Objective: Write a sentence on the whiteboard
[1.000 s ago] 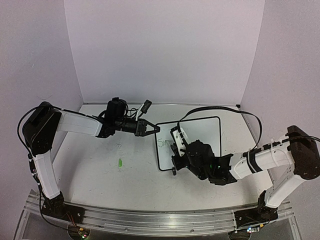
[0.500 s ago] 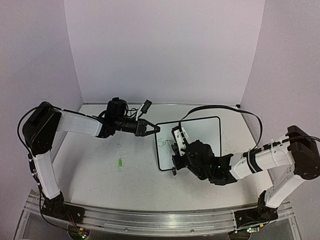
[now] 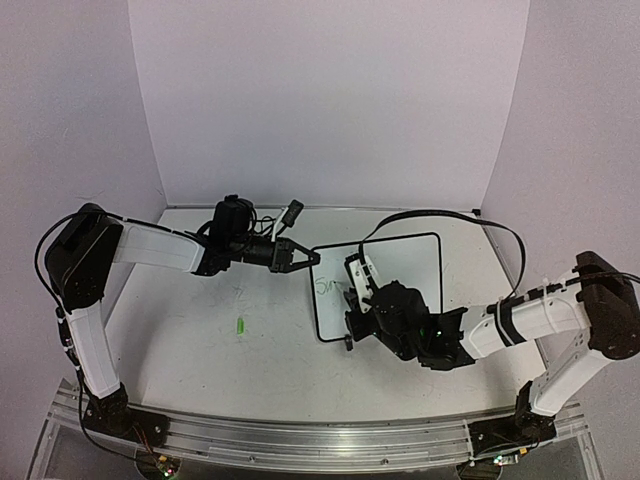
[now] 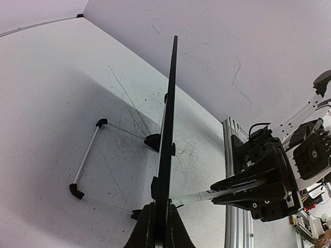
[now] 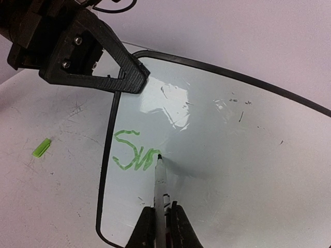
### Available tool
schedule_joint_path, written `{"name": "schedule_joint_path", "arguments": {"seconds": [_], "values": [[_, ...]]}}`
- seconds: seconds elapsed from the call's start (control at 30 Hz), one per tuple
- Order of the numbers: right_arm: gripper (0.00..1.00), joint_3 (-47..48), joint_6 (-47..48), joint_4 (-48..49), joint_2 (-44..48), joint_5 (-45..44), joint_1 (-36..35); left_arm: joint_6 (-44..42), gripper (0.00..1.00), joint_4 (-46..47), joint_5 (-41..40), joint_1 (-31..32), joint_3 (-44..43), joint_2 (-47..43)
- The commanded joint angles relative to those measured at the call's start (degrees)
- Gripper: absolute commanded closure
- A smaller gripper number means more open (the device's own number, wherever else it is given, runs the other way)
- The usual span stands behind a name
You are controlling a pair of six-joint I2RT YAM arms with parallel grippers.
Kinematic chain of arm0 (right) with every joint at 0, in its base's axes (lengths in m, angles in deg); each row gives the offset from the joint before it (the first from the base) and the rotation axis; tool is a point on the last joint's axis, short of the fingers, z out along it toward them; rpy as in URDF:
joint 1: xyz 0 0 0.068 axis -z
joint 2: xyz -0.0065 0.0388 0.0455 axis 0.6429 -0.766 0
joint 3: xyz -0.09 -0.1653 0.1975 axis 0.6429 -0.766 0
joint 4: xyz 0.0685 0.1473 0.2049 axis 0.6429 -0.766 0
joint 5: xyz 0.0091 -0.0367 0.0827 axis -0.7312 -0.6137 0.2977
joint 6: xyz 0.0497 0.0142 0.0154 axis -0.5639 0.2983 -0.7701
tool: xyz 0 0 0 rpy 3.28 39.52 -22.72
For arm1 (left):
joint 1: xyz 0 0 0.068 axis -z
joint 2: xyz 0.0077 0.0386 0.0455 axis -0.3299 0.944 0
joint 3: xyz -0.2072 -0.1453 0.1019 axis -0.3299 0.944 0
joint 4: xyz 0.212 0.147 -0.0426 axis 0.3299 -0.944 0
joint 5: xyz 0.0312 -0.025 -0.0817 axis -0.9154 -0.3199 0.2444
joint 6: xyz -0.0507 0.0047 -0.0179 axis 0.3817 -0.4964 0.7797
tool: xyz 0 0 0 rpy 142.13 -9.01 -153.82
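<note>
Pinched narrow in the right gripper [image 5: 163, 219]: a thin white marker [image 5: 161, 181], dark tip down on the whiteboard [image 5: 243, 155], touching the last stroke of the sentence [image 5: 135, 156]. Only green letters reading about "Sm", close to the board's left edge. Clamped on the board's upper left frame: the left gripper [image 5: 124, 77], jaws tight on the rim.

Seen from the left wrist alone: the board edge-on, a thin black line, with a wire stand [image 4: 88, 155] on black feet behind it. Writing hidden there, clear from the right wrist, a faint scrawl from above. Left of the board, well apart on the table [image 3: 200, 340]: a small green piece [image 3: 241, 325].
</note>
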Motion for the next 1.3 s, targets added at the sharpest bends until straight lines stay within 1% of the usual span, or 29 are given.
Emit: {"name": "schedule_joint_path", "arguments": {"seconds": [0.0, 0.37, 1.27], "values": [[1.0, -0.75, -0.98, -3.5, 0.78, 0.25, 0.58, -0.09, 1.0, -1.7, 0.17, 0.67, 0.72, -2.87], [1.0, -1.05, -2.28, -4.86, 0.78, 0.08, 0.13, -0.17, 1.0, -1.79, 0.07, 0.67, 0.7, -2.94], [1.0, -0.97, -2.15, -5.83, 1.14, -0.5, -0.07, -0.38, 1.0, -1.96, -0.07, 0.67, 0.7, -3.03]]}}
